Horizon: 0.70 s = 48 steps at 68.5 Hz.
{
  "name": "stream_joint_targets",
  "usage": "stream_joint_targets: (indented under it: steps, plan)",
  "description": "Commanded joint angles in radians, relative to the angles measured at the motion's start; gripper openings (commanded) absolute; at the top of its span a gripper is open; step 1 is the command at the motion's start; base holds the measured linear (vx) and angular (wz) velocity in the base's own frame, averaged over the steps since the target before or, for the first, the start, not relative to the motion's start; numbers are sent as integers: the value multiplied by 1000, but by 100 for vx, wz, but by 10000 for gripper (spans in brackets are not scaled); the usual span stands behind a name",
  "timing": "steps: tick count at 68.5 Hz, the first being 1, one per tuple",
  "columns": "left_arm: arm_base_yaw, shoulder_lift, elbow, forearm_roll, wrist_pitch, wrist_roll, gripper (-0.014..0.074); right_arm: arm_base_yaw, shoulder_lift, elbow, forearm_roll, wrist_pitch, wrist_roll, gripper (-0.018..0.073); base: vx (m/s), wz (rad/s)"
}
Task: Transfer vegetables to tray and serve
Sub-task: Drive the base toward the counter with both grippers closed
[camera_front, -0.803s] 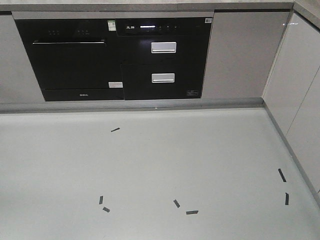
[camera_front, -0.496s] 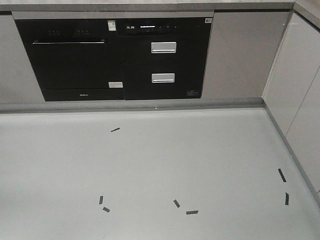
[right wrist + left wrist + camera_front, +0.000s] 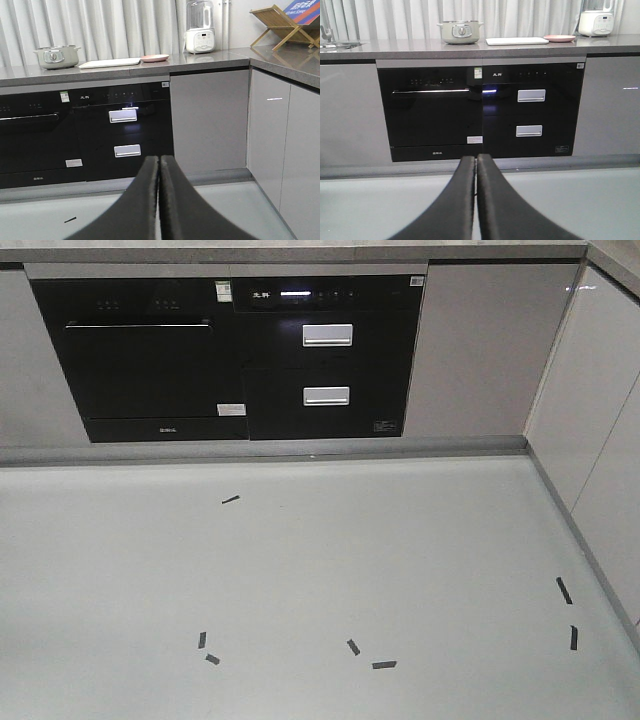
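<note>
The cream-white tray (image 3: 517, 41) lies flat on the grey counter top, seen from afar in both wrist views, tray (image 3: 109, 62). A round pink plate (image 3: 559, 38) sits just right of it, plate (image 3: 154, 58). The vegetables do not show at this distance. My left gripper (image 3: 476, 159) is shut with nothing in it, high above the floor and far from the counter. My right gripper (image 3: 159, 160) is shut and holds nothing as well. Neither gripper appears in the front view.
A pale green pot (image 3: 460, 31) stands left of the tray and a white blender (image 3: 200, 33) to the right. Black built-in appliances (image 3: 230, 355) fill the cabinet front. A wooden rack (image 3: 280, 22) sits on the right counter. Black tape marks (image 3: 353, 647) dot the floor.
</note>
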Motion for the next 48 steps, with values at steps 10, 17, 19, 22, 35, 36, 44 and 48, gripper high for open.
stream_joint_targets:
  steps: [10,17,19,22,35,36,44,48]
  plan:
    - [2,-15,22,-8,-72,-3,-6,-5,-5,15,-4,-77,-3,-3,0,0]
    - [2,-15,22,-8,-72,-3,-6,-5,-5,15,-4,-77,-3,-3,1,1]
    - [2,-15,22,-8,-72,-3,-6,-5,-5,15,-4,-77,-3,-3,2,1]
    - [2,-15,22,-8,-72,-3,-6,-5,-5,15,-4,-77,-3,-3,3,1]
    - [2,-15,22,-8,-72,-3,-6,-5,-5,15,-4,-77,-3,-3,5,2]
    - [2,-15,22,-8,-72,-3,-6,-5,-5,15,-4,-77,-3,-3,7,2]
    - [2,-15,22,-8,-72,-3,-6,-5,-5,15,-4,-77,-3,-3,8,1]
    - [2,-15,22,-8,-72,-3,-6,-5,-5,15,-4,-77,-3,-3,10,0]
